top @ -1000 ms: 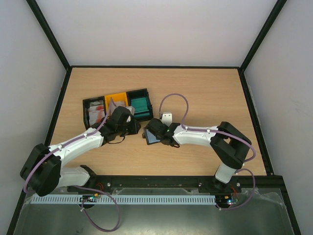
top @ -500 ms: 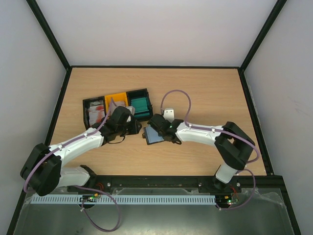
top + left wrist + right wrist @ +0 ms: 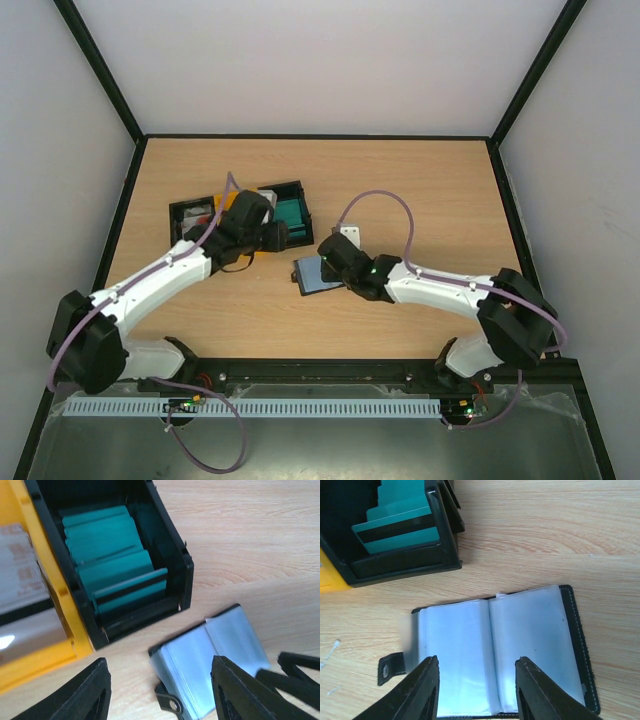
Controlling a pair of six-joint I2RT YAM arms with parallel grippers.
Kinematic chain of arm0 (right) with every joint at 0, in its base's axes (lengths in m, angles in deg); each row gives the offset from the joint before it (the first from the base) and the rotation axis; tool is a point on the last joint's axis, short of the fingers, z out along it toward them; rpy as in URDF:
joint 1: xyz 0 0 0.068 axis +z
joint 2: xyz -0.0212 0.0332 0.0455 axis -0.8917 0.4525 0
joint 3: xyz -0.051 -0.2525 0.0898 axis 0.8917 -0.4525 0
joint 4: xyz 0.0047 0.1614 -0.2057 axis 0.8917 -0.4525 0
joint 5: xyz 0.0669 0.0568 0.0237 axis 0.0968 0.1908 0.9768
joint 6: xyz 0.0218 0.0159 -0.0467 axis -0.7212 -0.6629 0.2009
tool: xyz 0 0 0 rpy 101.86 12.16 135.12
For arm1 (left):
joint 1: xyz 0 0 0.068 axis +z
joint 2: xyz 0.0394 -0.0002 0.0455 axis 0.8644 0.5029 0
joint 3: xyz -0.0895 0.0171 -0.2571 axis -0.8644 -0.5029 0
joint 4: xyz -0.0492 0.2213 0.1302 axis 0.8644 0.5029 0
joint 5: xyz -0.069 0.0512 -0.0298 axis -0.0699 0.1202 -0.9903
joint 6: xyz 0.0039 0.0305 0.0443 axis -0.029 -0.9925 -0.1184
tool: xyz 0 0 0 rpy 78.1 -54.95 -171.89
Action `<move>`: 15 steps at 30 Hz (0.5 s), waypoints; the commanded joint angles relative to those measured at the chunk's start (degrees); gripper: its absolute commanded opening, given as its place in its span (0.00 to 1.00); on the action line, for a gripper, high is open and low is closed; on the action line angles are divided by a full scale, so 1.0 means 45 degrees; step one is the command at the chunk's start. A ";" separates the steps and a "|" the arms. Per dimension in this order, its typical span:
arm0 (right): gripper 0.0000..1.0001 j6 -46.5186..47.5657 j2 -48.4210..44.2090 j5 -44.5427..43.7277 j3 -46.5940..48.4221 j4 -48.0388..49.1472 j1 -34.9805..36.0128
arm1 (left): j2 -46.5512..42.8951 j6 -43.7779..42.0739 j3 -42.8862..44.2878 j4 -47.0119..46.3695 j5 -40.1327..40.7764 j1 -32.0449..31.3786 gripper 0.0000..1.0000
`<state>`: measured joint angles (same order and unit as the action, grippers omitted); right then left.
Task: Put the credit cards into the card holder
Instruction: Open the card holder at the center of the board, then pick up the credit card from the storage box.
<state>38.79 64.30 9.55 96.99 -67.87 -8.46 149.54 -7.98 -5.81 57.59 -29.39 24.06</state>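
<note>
The card holder (image 3: 316,275) lies open flat on the table, clear inner sleeves up and snap tab to the left; it also shows in the left wrist view (image 3: 210,652) and the right wrist view (image 3: 495,652). Teal credit cards (image 3: 107,555) stand in a black bin (image 3: 290,210), also seen in the right wrist view (image 3: 397,525). My left gripper (image 3: 280,237) is open and empty, between that bin and the holder (image 3: 160,692). My right gripper (image 3: 326,262) is open and empty, its fingers well above the holder.
A yellow bin (image 3: 30,645) with grey-white cards sits left of the teal bin. A further black bin (image 3: 190,215) stands at the left end of the row. The right gripper's fingers (image 3: 295,672) show beside the holder in the left wrist view.
The holder now lies open flat on the table. My right gripper has risen above it. My left gripper has moved away from me, toward the bins.
</note>
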 commanded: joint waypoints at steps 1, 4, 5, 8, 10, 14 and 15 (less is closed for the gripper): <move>0.41 -0.0527 -0.0672 0.0607 -0.0571 0.1180 -0.0303 | 0.1318 -0.1982 0.1244 0.1147 -0.0094 0.0231 0.56; 0.42 -0.0707 -0.0941 0.1513 -0.1066 0.1873 -0.0949 | 0.2498 -0.3939 0.2006 0.0691 -0.1561 0.0216 0.56; 0.42 -0.0743 -0.1032 0.1886 -0.1244 0.2142 -0.1193 | 0.2891 -0.4523 0.2275 0.0597 -0.1859 0.0231 0.56; 0.42 -0.0861 -0.1328 0.2700 -0.1707 0.2579 -0.2065 | 0.4557 -0.5818 0.3718 0.0903 -0.1921 0.0271 0.53; 0.42 -0.0821 -0.1549 0.3218 -0.1887 0.2528 -0.2547 | 0.5696 -0.6639 0.4632 0.1253 -0.2146 0.0307 0.51; 0.42 -0.0167 -0.2094 0.3591 -0.1960 0.1768 -0.3105 | 0.7556 -0.8121 0.6440 0.2661 -0.2144 0.0675 0.48; 0.42 0.0177 -0.2170 0.3638 -0.2004 0.1619 -0.3218 | 0.7847 -0.8390 0.6767 0.2874 -0.2198 0.0812 0.48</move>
<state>36.37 57.28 23.05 88.81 -59.10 -21.58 180.22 -36.22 18.98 63.42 -37.81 25.55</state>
